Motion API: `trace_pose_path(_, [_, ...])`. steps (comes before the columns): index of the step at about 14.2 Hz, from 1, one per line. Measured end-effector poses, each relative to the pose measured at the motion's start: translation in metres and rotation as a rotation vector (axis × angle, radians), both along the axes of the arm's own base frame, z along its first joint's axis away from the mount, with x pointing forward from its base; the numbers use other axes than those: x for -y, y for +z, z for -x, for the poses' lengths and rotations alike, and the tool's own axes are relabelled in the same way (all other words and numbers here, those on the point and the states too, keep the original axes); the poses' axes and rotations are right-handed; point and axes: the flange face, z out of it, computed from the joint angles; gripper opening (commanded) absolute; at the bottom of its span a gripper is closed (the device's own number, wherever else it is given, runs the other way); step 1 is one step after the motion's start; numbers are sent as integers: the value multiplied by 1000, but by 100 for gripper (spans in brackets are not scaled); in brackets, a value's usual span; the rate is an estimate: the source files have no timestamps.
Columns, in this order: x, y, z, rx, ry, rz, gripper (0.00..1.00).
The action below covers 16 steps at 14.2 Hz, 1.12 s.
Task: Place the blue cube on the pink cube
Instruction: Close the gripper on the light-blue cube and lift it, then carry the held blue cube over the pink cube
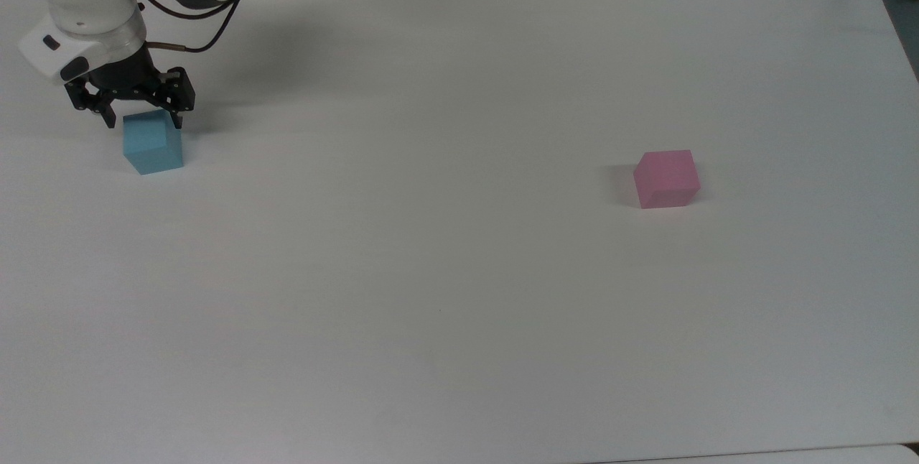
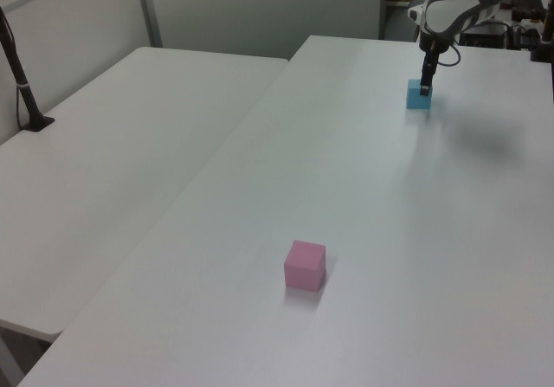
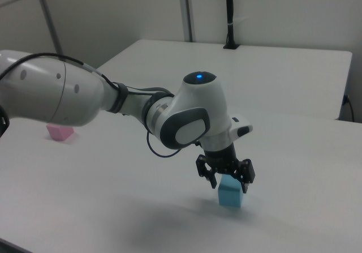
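While the blue cube [image 1: 152,142] sits flat on the white worktop [image 1: 459,291] near the top view's left edge, the gripper [image 1: 142,119] hangs directly over it, fingers spread wider than the cube and lowered around its upper part, one on each side. Nothing is clamped yet; the cube rests on the worktop. From the right view, the gripper [image 3: 228,183] straddles the cube's [image 3: 230,192] top. The pink cube [image 1: 666,178] stands alone well apart, toward the top view's right, and it shows in the left view's foreground [image 2: 305,265].
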Motion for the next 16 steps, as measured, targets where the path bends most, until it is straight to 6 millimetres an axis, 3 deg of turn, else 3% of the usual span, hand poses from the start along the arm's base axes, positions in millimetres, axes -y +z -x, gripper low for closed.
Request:
trace_pose_path(3, [1,-3,-1,-4,-1,1,42])
trace_pose_path(9, [1,5,-5,11,2,7,42])
trace_pose_path(12, [-18,56,-8,26,21,-30,42])
trace_pose_path(13, [-39,85,-8,19,29,-64,42])
trace_pose_path(16, [-104,146,-13,34,5,-120,42])
